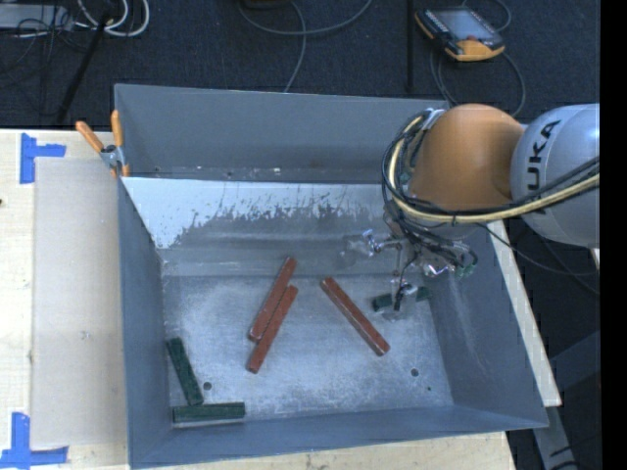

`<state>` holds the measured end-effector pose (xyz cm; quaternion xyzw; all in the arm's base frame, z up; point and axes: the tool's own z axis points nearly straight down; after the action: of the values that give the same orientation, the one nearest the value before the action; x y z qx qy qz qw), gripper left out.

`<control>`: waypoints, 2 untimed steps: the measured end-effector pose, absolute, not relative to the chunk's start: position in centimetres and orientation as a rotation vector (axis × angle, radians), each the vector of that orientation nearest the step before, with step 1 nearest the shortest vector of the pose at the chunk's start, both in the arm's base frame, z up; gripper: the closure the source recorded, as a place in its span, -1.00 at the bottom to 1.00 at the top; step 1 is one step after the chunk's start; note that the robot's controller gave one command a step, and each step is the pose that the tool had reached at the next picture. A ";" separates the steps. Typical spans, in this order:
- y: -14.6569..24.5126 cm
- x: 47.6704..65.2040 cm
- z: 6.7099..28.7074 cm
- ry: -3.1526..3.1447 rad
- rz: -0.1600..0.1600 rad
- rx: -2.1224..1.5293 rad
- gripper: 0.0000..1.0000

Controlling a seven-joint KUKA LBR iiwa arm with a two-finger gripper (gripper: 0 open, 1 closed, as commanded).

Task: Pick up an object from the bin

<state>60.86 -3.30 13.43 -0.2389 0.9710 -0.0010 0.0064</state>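
Note:
My gripper [400, 295] hangs under the orange wrist cover at the right side of the bin, low over the floor. A small dark green block [382, 304] lies right at its tip; whether it is gripped I cannot tell. Just to the left, a long brown stick [353, 316] lies slantwise, its lower end close beneath the gripper.
Two more brown sticks [272, 299] [271, 329] lie side by side in the middle of the bin. Two dark green bars [183, 370] [209, 413] form an L in the front left corner. The bin's right wall slopes up close behind the gripper.

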 end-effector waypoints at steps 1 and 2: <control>-10.2 60.9 6.9 3.135 0.000 -0.249 -1.00; -10.1 61.1 7.1 3.131 0.002 -0.244 1.00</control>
<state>61.06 -10.11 7.10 -0.0778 0.9970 0.0005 0.0005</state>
